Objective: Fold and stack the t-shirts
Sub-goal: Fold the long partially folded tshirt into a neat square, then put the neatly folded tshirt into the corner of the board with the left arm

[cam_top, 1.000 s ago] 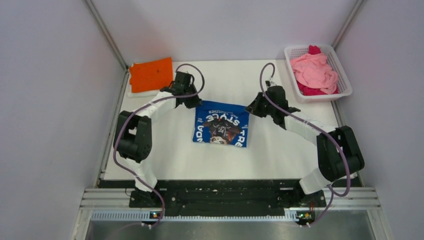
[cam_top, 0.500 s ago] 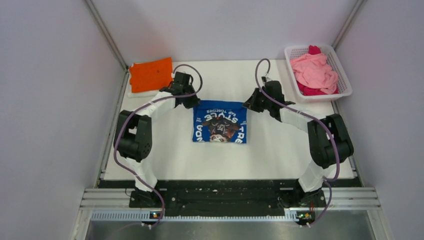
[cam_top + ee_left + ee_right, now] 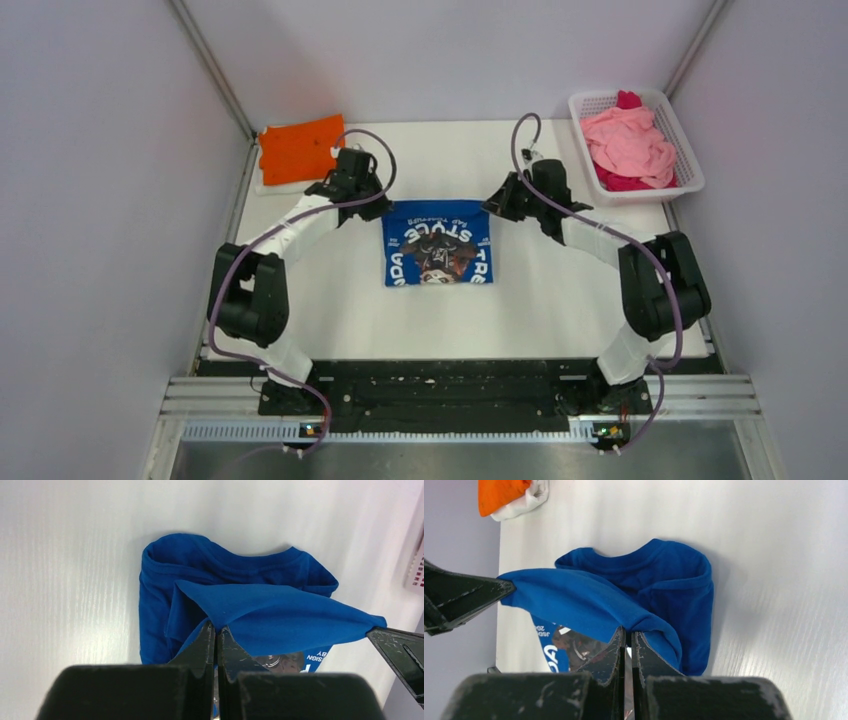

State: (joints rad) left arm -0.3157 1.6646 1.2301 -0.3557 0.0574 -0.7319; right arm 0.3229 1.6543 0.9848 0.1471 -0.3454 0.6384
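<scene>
The left gripper and right gripper are each pinching, jaws closed, a raised edge of the royal-blue cloth t-shirt.

The top view looks steeply down from above and behind the arm bases, taking in the whole desk, while the wrist views look close along the left pincer and the right pincer, from opposite sides, at the blue t-shirt that all three views share.

walls: plain pale grey panels | desk: white, matte | near edge: aluminium rail | light: even, soft
</scene>
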